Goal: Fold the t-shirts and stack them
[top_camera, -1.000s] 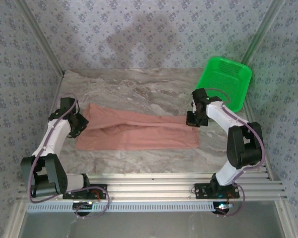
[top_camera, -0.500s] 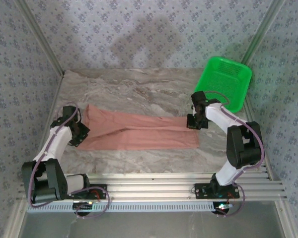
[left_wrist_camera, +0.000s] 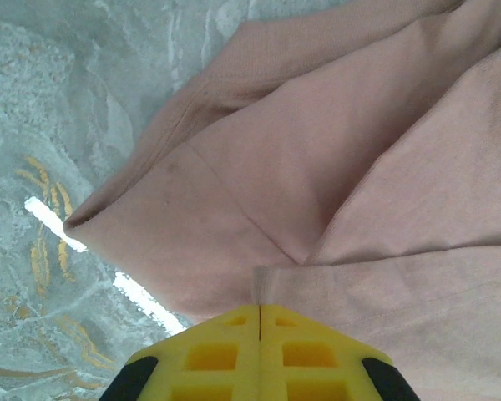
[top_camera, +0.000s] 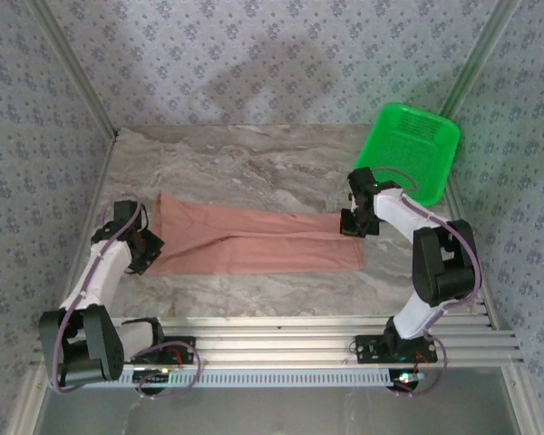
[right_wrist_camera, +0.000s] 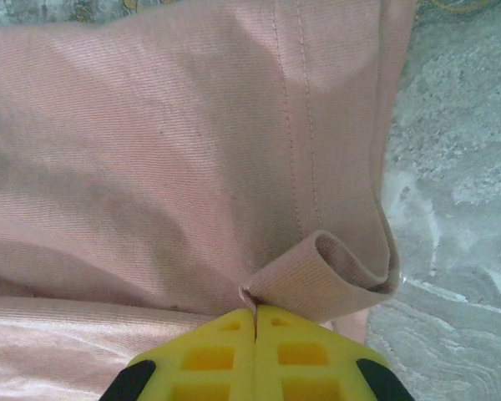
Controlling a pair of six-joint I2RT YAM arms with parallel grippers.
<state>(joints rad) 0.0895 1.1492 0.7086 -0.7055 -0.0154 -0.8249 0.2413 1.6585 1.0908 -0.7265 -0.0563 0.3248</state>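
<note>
Top external shows the t-shirt (top_camera: 254,243) folded into a long band across the middle of the table (top_camera: 254,163), my left gripper (top_camera: 148,247) and right gripper (top_camera: 352,222) each pinched shut on one end, so I'd lower both evenly, cloth taut, and then let go.

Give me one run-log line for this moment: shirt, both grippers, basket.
t-shirt: folded strip, flat on table | left gripper: shut on t-shirt's left end | right gripper: shut on its right end | basket: far right
</note>
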